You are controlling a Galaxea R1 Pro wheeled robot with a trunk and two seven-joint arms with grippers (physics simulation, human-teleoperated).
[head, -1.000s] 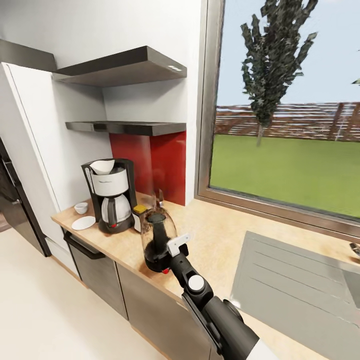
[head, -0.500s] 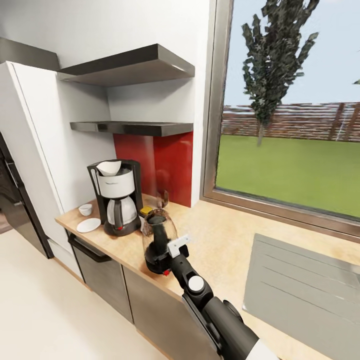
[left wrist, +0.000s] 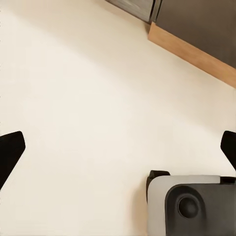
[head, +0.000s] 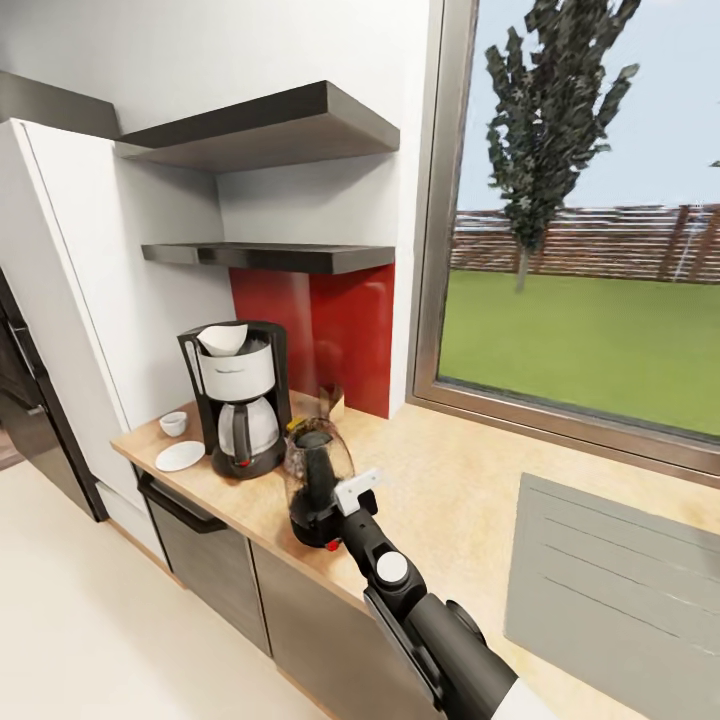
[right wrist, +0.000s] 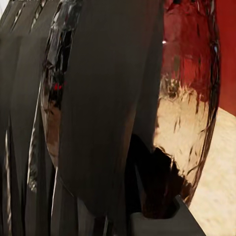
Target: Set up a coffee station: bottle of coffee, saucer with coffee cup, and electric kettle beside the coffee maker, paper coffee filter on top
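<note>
The right claw (head: 345, 497) was closed on the black loop handle of the kettle (head: 317, 480), which stood upright with its base at or just above the counter (head: 440, 500), near the front edge (contact with the wood could not be told from the head view). In the right wrist view the kettle's glass body (right wrist: 187, 113) loomed directly ahead of the fingers.

What the coming placement turned on: the coffee maker (head: 240, 398) lay beyond the kettle and off to the claw's left, close but with a clear gap. So the kettle probably had only a short way to go leftward and away from the claw to sit beside it.

The bottle (head: 296, 425) with its yellow cap stood in that gap, mostly hidden behind the kettle. The saucer (head: 180, 456) and cup (head: 173, 423) lay past the coffee maker, apart from each other.

The left claw's fingers (left wrist: 10, 152) were spread wide over bare floor.
</note>
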